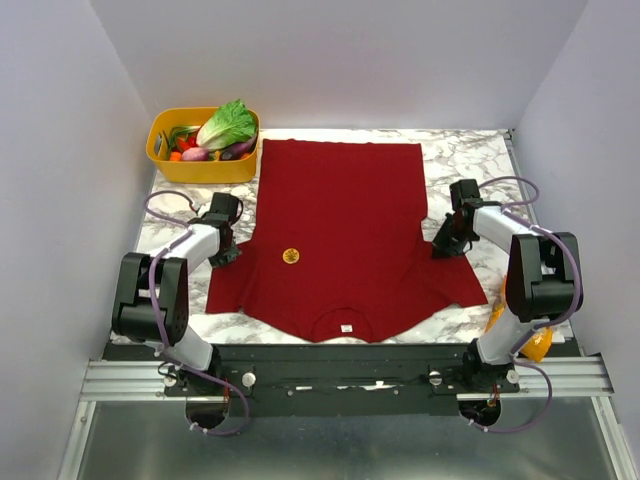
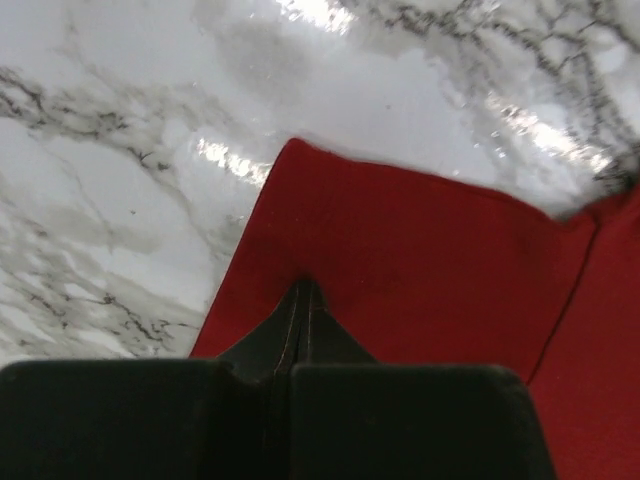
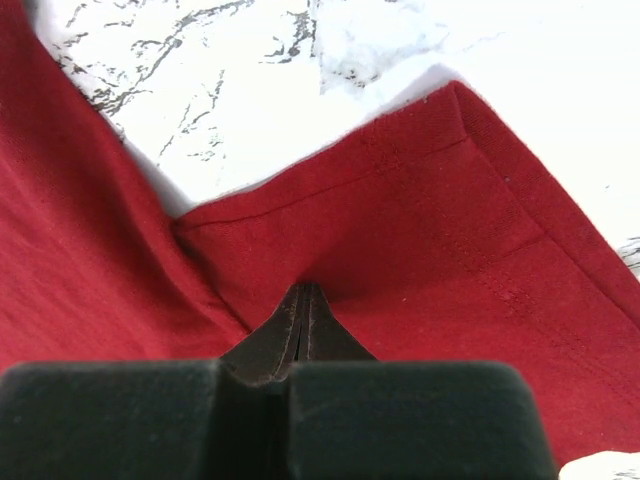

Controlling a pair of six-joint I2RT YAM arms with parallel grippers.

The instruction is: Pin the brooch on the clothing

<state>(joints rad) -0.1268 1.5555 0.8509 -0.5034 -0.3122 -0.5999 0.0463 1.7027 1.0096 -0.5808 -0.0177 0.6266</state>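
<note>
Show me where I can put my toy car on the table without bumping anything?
Best spot: the bare marble table at the far right, between the red shirt and the table edge. A thinner strip lies between the yellow basket and the left hand. The middle is crowded: shirt with brooch, and the right hand on its sleeve.

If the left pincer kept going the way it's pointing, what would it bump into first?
The sleeve of the red shirt. The shut left pincer points down at it, and its tip already seems to be on the cloth, with the marble table just underneath.
</note>
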